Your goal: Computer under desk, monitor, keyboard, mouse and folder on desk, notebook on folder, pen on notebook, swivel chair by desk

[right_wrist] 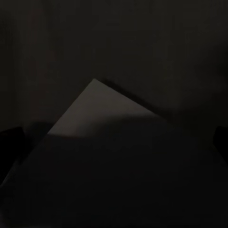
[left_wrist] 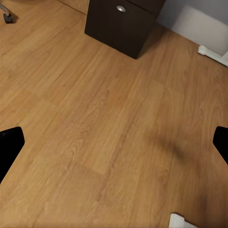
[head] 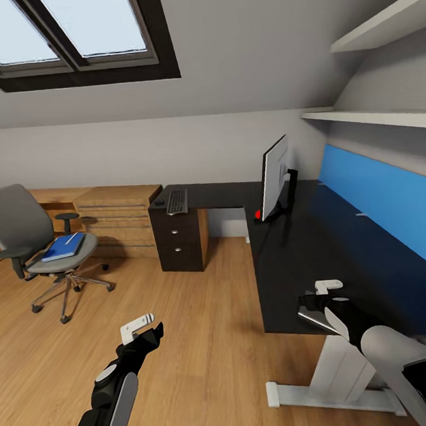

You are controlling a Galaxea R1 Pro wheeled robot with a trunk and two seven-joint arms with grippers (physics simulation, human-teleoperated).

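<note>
Under the skylight (head: 67, 32), the L-shaped black surface (head: 343, 255) runs along the blue wall panel (head: 390, 200). The monitor (head: 275, 177) stands edge-on, its screen facing left. The keyboard (head: 177, 201) lies lengthwise, pointing toward the wall. The blue folder (head: 63, 247) rests on the swivel chair (head: 30, 238). Both end effectors, left (head: 141, 328) and right (head: 320, 297), are spread.

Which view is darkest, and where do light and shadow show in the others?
Right wrist view: nearly black, one dim grey wedge. Head view: evenly bright under the skylight, the desk top glossy black. Left wrist view: sharp and well lit, a soft dark shadow patch on the wood floor.
</note>
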